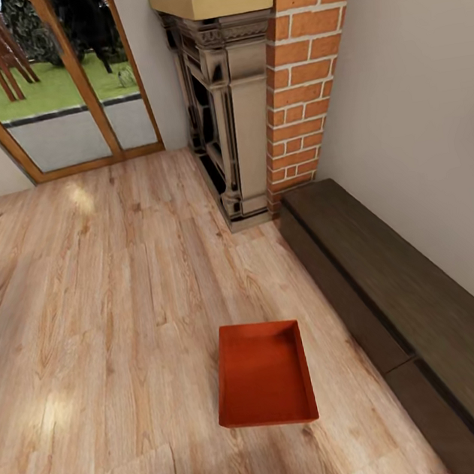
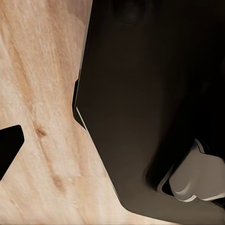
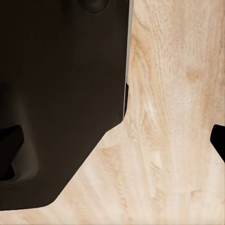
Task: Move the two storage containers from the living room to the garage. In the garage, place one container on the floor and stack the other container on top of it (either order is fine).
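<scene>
A: Head view shows one storage container [image 1: 263, 373], orange-red and lidless, sitting flat on the wood-plank floor [image 1: 104, 310] of the living room, near a long dark bench [image 1: 405, 295] and in front of the brick fireplace [image 1: 246, 91].

B: Where is it from the jaws?

A: Cannot tell. Both wrist views show dark robot body over planks; whether the jaws are open or closed isn't visible.

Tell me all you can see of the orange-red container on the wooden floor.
The storage container is an orange-red rectangular bin with plain smooth walls, no lid, and nothing inside. It looks like plastic. It stands upright and flat on the light wood-plank floor, its long side running away from the camera. A dark wooden bench lies to its right, apart from it. Nothing else touches it.
</scene>
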Robot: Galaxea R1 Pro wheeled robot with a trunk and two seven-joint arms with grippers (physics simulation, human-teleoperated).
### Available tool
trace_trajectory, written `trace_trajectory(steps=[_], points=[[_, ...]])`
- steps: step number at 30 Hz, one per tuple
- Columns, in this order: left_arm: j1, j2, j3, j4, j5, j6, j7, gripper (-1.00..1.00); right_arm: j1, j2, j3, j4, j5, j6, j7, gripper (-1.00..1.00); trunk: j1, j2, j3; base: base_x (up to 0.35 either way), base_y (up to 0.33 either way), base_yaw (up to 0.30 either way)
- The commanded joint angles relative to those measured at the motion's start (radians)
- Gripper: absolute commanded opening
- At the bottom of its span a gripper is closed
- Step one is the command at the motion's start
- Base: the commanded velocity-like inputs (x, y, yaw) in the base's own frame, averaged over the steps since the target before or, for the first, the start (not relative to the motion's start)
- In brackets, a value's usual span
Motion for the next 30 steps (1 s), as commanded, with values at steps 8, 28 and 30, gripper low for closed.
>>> trace_trajectory(steps=[8,28,30], points=[[0.000,0.000,-0.007,0.001,0.007,-0.003,0.001,1.00,-0.001,0.000,0.000,0.003,0.001,-0.006,-0.001,1.00,0.000,-0.001,-0.014,0.000,0.000,0.000],[0.000,0.000,-0.007,0.001,0.007,-0.003,0.001,1.00,-0.001,0.000,0.000,0.003,-0.001,-0.006,-0.001,1.00,0.000,-0.001,-0.046,0.000,0.000,0.000],[0.000,-0.001,-0.007,0.001,0.007,-0.003,0.001,1.00,-0.001,0.000,0.000,0.003,-0.001,-0.006,-0.001,1.00,0.000,-0.001,-0.049,0.000,0.000,0.000]])
